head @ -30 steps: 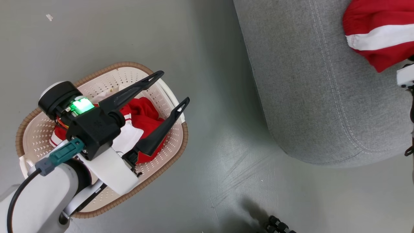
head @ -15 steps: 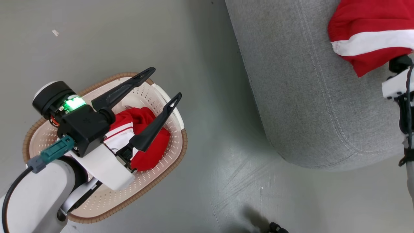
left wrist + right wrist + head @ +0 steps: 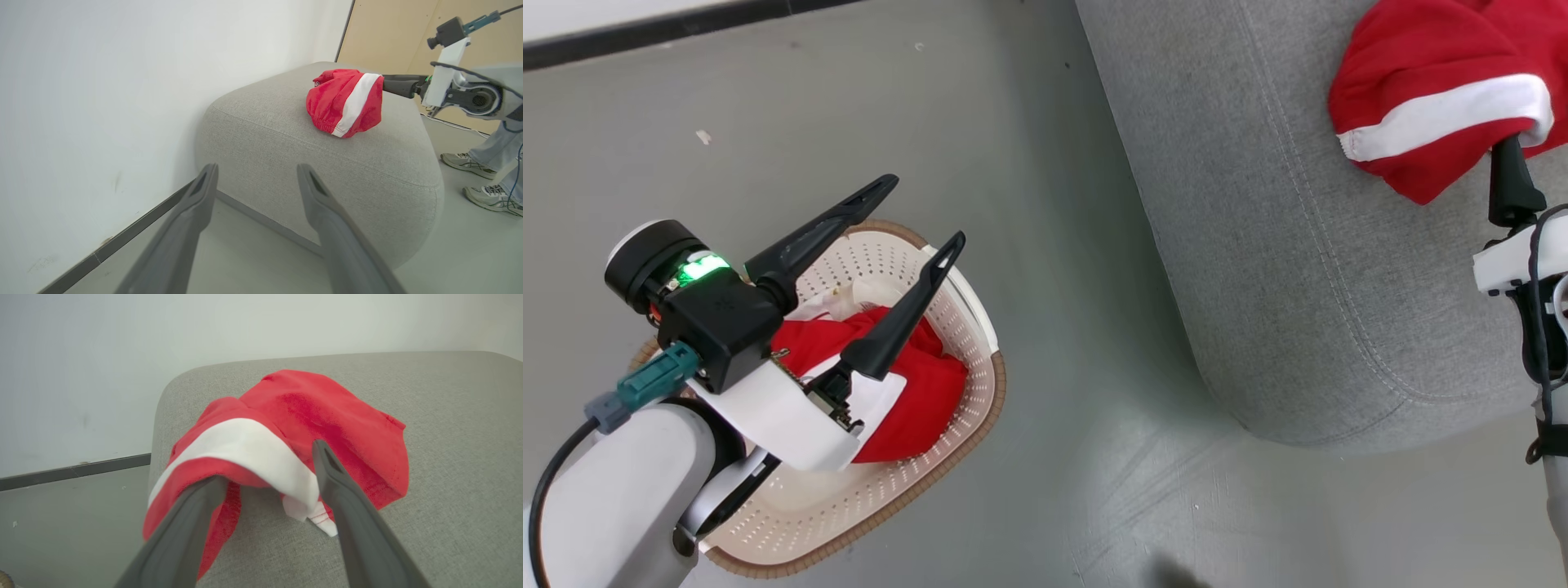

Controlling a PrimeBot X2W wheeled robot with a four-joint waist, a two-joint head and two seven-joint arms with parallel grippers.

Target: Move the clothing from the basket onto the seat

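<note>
- The clothing is split between two places. The garment on the seat (image 3: 1413,73) lies bunched at the far right on the grey seat (image 3: 1258,245). The garment in the basket (image 3: 915,400) sits crumpled in the basket (image 3: 800,506) on the floor (image 3: 1029,122) at the near left, well apart from the seat.
- The left hand (image 3: 920,214) hovers above the basket with its two fingers spread wide and nothing between them.
- The right hand (image 3: 269,462) is at the near edge of the garment on the seat, fingers well apart. The white-banded hem drapes over one fingertip and the other finger lies on the red cloth. No pinch shows, so I judge it is not gripping.
- Handling, as a judgement: the fabric looks soft, light and limp. It should fold and sag wherever it is unsupported, and a firm squeeze should do it no harm.
- A thin, single-layer pinch may slide out, since the cloth looks fairly smooth.
- The best hold looks to be the raised red fold at the middle of the heap, right of the white panel, where the fingers can close on several layers.
- The striped trim or a lone edge is a poorer choice: the rest would hang long and could drag on the brown rim.
- The perforated walls could snag a fingertip, so a descent over the middle of the heap seems safest.
</note>
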